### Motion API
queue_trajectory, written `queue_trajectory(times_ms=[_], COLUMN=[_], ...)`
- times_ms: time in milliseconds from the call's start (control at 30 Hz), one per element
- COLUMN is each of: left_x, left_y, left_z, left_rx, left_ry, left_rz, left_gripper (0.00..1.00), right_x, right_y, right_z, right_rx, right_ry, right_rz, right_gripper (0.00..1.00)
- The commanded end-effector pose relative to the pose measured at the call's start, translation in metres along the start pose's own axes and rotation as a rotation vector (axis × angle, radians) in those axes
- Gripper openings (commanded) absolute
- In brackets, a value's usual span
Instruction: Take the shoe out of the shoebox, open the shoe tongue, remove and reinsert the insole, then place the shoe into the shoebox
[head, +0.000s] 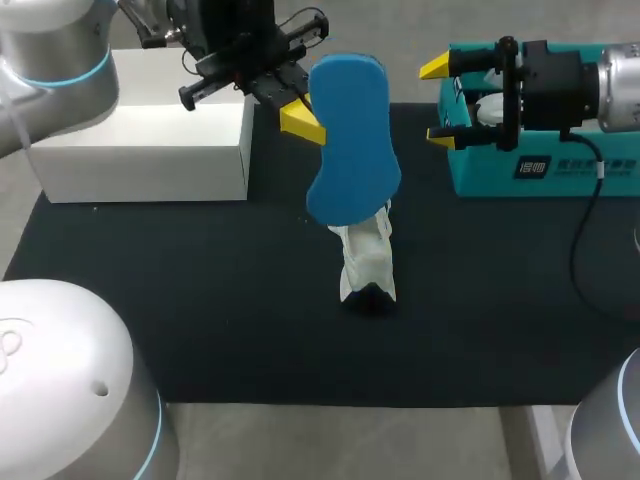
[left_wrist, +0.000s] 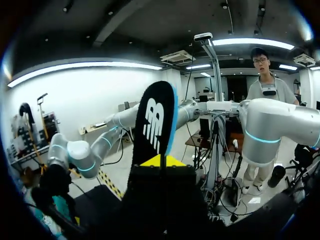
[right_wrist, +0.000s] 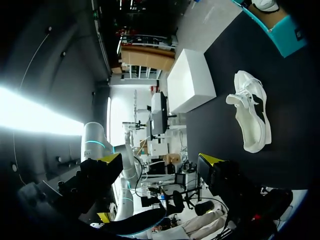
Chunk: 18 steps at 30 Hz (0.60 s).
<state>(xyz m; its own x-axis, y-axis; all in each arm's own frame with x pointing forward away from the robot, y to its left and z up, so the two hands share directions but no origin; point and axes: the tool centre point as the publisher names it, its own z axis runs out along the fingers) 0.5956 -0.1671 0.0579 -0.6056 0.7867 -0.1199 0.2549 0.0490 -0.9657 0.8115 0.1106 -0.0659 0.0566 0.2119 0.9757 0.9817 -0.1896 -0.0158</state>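
Left arm (head: 50, 45) and right arm (head: 622, 85): glossy silver, blue joint rings; black cable (head: 582, 225) hangs behind the black, yellow-tipped right gripper (head: 438, 102).

Two shoes; one each: insole (head: 350, 140), shoebox (head: 540, 178), white box (head: 140, 130)

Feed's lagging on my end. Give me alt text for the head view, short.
The left gripper holds a blue insole up over a white shoe lying on the black mat. The right gripper hangs open by the teal shoebox; a white box sits at the far left.
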Motion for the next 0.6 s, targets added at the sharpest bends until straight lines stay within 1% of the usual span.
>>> queue_trajectory(times_ms=[33, 100, 133, 167, 200, 233, 367, 400, 600], left_x=[-0.002, -0.005, -0.006, -0.008, -0.009, -0.011, -0.02, -0.021, -0.021], left_y=[0.021, 0.032, 0.036, 0.04, 0.043, 0.046, 0.054, 0.054, 0.054], left_z=[-0.007, -0.01, -0.012, -0.013, -0.014, -0.016, -0.019, -0.019, -0.019], left_rx=[-0.503, -0.57, -0.573, -0.598, -0.606, -0.605, -0.614, -0.603, -0.603], left_ry=[-0.013, -0.052, -0.085, -0.112, -0.124, -0.17, -0.248, -0.241, -0.241], left_rz=[0.471, 0.61, 0.646, 0.714, 0.747, 0.782, 0.897, 0.917, 0.917], left_gripper=[0.0, 0.0, 0.0, 0.0, 0.0, 0.0, 0.0, 0.0, 0.0], right_x=[0.0, 0.0, 0.0, 0.0, 0.0, 0.0, 0.0, 0.0, 0.0], right_y=[0.001, 0.001, 0.001, 0.001, 0.001, 0.001, 0.001, 0.001, 0.001], right_z=[0.003, 0.003, 0.003, 0.003, 0.003, 0.003, 0.003, 0.003, 0.003], right_rx=[-0.001, -0.001, -0.001, -0.001, -0.001, -0.001, -0.001, -0.001, -0.001], right_ry=[0.001, 0.001, 0.001, 0.001, 0.001, 0.001, 0.001, 0.001, 0.001], right_rz=[0.0, 0.0, 0.0, 0.0, 0.0, 0.0, 0.0, 0.0, 0.0], right_gripper=[1.0, 1.0, 1.0, 1.0, 1.0, 1.0, 1.0, 1.0, 1.0])
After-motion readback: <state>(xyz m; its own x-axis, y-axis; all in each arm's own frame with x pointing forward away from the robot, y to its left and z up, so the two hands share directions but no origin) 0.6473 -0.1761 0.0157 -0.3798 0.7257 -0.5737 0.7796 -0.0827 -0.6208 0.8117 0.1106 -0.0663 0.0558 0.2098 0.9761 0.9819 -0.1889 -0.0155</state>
